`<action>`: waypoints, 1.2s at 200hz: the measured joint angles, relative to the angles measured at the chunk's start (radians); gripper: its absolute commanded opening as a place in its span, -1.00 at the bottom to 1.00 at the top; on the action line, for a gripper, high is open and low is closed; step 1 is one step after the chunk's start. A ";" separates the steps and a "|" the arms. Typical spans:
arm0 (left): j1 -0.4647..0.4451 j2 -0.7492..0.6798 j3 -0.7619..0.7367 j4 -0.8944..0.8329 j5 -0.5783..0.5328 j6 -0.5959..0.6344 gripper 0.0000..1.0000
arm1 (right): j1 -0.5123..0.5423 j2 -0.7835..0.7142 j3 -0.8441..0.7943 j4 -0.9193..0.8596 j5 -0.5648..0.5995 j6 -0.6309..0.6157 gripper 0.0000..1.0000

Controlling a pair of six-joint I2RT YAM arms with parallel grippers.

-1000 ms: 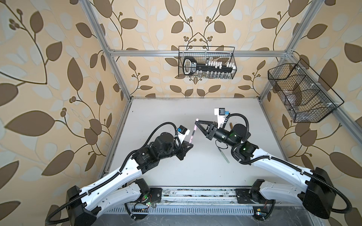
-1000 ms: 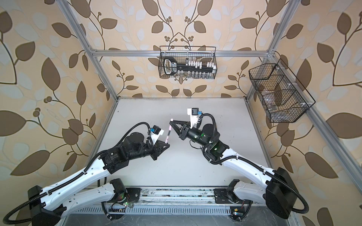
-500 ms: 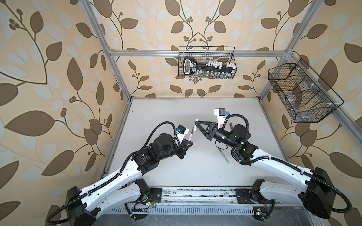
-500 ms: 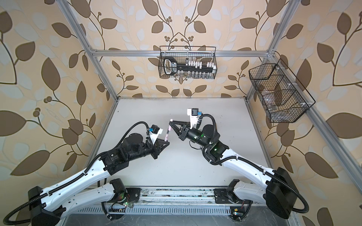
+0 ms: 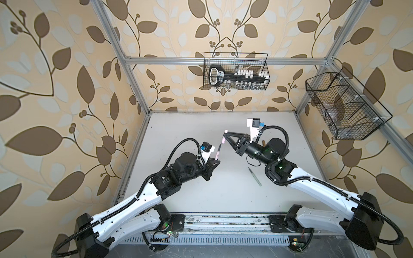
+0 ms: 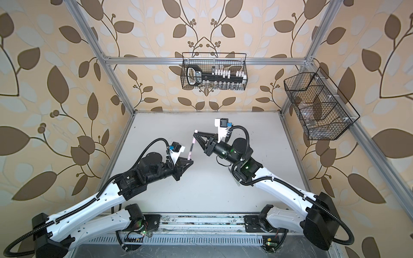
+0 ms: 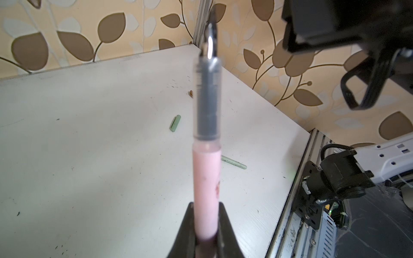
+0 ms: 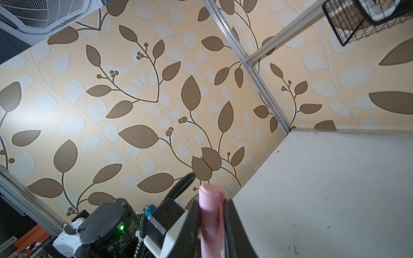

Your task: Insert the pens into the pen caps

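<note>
Your left end effector is clamping the rear barrel of the slim pale pink plastic pen, holding it raised over the white desk with its dark pointed tip aiming at the stubby pale pink rounded pen cap. Your right end effector is gripping that cap just beyond the tip, and you cannot tell whether tip and cap are touching. Farther right, the thin pale green stick pen is lying flat on the desk beside the right arm.
</note>
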 measured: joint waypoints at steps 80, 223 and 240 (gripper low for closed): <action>0.000 -0.007 0.000 -0.002 0.002 0.021 -0.77 | -0.024 0.043 0.028 0.000 -0.004 -0.002 -0.66; 0.000 -0.006 0.000 0.007 0.065 0.005 -0.90 | -0.007 0.045 0.013 -0.024 -0.011 -0.009 -0.65; 0.002 -0.006 0.000 0.013 0.092 -0.010 -0.92 | -0.013 0.018 0.011 -0.034 -0.012 -0.017 -0.65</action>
